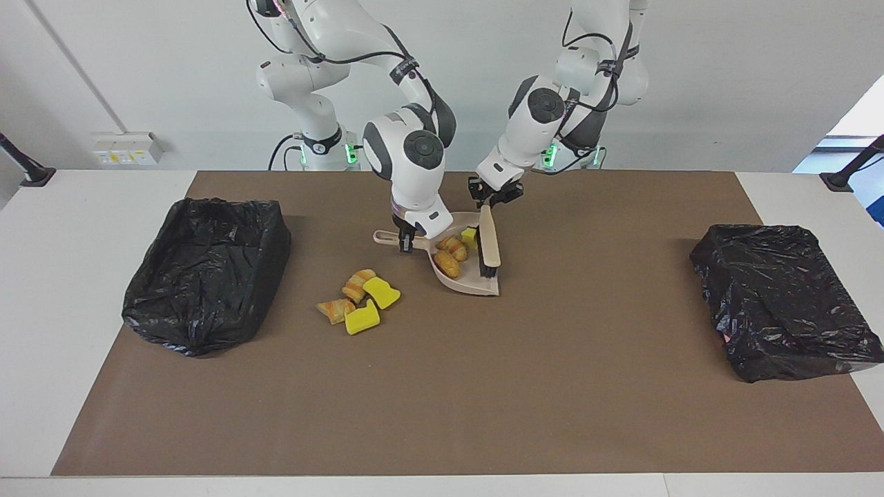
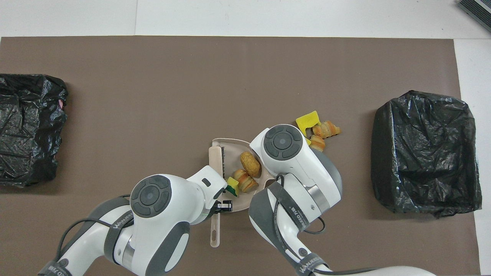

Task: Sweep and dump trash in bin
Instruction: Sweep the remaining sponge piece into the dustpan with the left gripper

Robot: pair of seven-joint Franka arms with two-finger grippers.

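A beige dustpan (image 1: 472, 283) lies on the brown mat in front of the robots. It holds two tan bread-like lumps (image 1: 449, 262) and a yellow sponge bit (image 1: 469, 237). My right gripper (image 1: 412, 243) is shut on the dustpan's handle (image 1: 384, 237); in the overhead view the arm hides it. My left gripper (image 1: 492, 199) is shut on a beige brush (image 1: 489, 243), whose dark bristles rest inside the pan. Several more trash pieces, yellow (image 1: 362, 320) and tan (image 1: 358, 282), lie on the mat beside the pan toward the right arm's end. They also show in the overhead view (image 2: 325, 129).
A black-bagged bin (image 1: 207, 269) stands at the right arm's end of the table. A second one (image 1: 780, 300) stands at the left arm's end. The brown mat (image 1: 442, 400) covers most of the table.
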